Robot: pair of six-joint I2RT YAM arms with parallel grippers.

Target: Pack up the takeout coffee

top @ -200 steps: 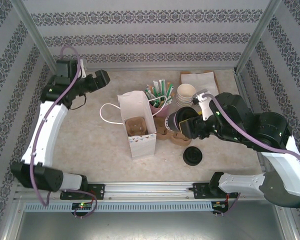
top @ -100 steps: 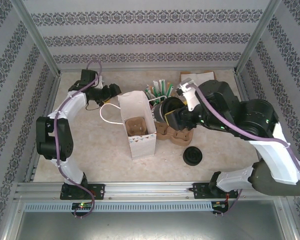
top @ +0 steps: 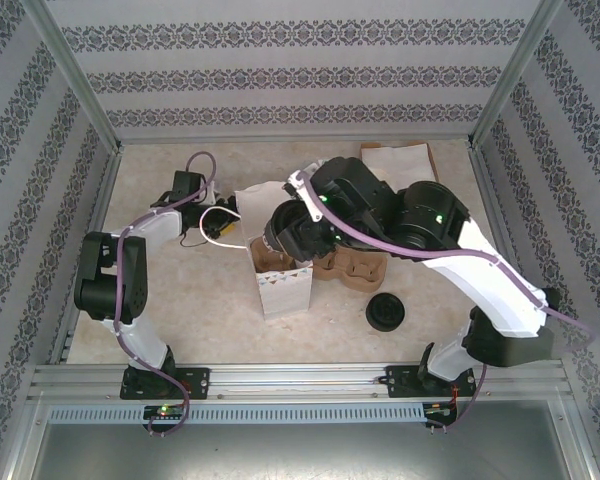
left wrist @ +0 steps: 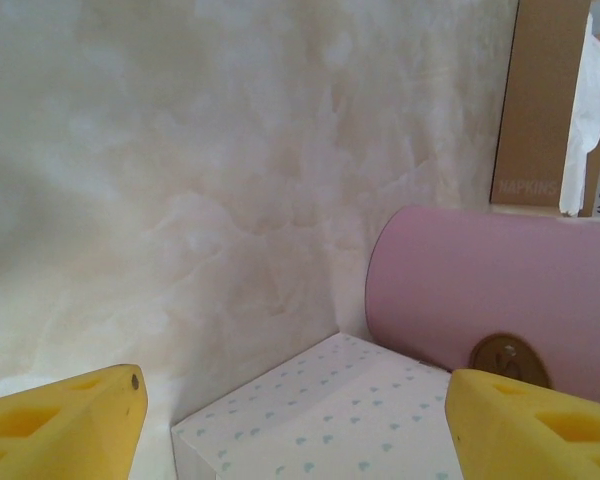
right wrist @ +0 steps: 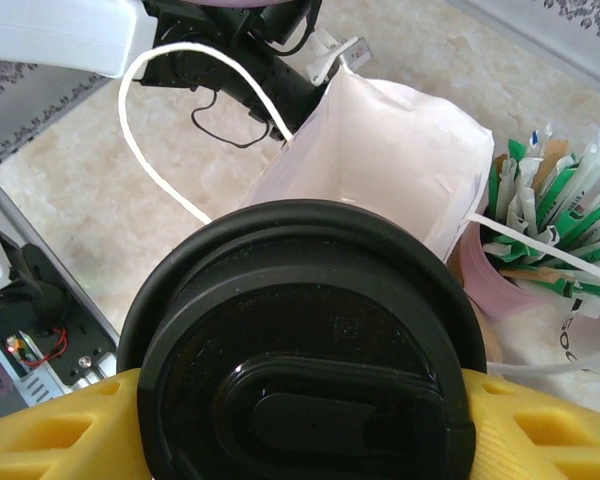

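Top external: the coffee is seen just left of centre, clasped by the right gripper and held over the open top of the bag, which stands upright at mid-frame. Whether the cup has entered the bag's mouth cannot be told. The left gripper is placed at the bag's upper left edge, beside the white handle. A brown carrier lies just right of the bag, and black lids are stacked lower right of it.

Left wrist: two yellow fingers are seen in the lower corners, spread wide, so the left gripper is released. The dotted corner of the bag lies between them at bottom centre; contact with either finger is not seen. A pink cup is set at the right, just behind the bag, and a napkin box stands in the upper right.

Right wrist: the black lid of the coffee is seen at lower centre, pinched at its sides by the yellow fingers of the right gripper. The open mouth of the bag is seen just beyond the lid, at upper centre. The handle loops at the upper left, and the pink cup, holding green and white sticks, stands at the right edge.
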